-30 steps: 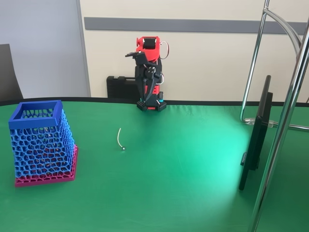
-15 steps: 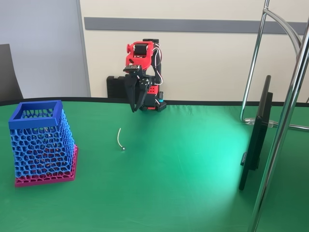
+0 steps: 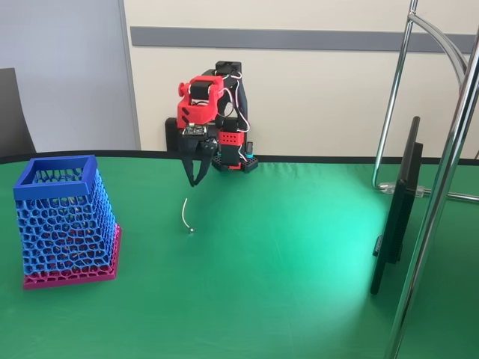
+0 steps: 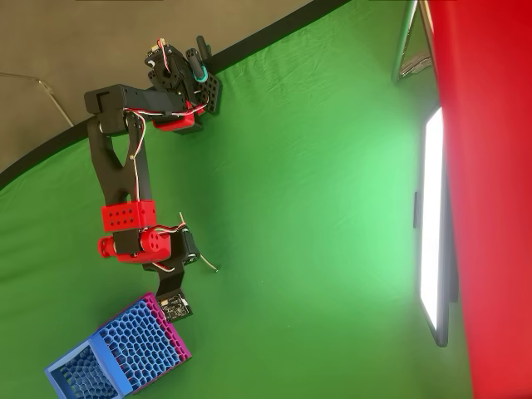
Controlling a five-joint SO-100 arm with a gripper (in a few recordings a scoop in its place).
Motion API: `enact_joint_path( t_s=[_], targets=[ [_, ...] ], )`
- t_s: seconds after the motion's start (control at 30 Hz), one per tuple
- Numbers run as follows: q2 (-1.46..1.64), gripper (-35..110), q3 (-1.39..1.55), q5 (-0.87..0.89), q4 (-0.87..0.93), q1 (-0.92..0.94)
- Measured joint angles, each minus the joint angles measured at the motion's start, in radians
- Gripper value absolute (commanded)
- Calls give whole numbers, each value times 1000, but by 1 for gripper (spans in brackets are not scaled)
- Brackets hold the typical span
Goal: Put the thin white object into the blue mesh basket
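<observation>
The thin white object [image 3: 185, 214] lies on the green table, a curved strand with a tiny dark tip at its near end; from overhead the strand [image 4: 209, 263] shows just right of the arm's wrist. The blue mesh basket [image 3: 56, 171] stands upright at the left on its magenta base, with nothing visible inside. From overhead the basket [image 4: 76, 366] sits at the bottom left. My gripper [image 3: 195, 182] hangs fingers-down a little above the table, just behind the strand and apart from it. Its black fingers meet in a point with nothing between them.
A black monitor [image 3: 399, 206] stands edge-on at the right, with chrome stand tubes [image 3: 441, 157] around it. A black case [image 3: 179, 133] sits behind the arm's base. Open green cloth lies between the strand and the basket.
The arm has unfolded from its upright rest. The gripper swung forward, left and down, to just behind the strand. Strand and basket have not moved.
</observation>
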Motion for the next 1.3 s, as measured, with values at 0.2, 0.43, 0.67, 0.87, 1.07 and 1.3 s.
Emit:
enact_joint_path(
  t_s=[0.2, 0.43, 0.67, 0.87, 1.07, 1.3],
  targets=[
    [-92, 1, -35, -58, 0, 25],
    [-176, 1, -63, -64, -20, 25],
    [-236, 1, -67, -71, -64, 25],
    [-284, 1, -78, -77, -106, 35],
    [-311, 3, -86, -98, -146, 37],
    [-331, 9, -106, -143, -163, 37]
  ],
)
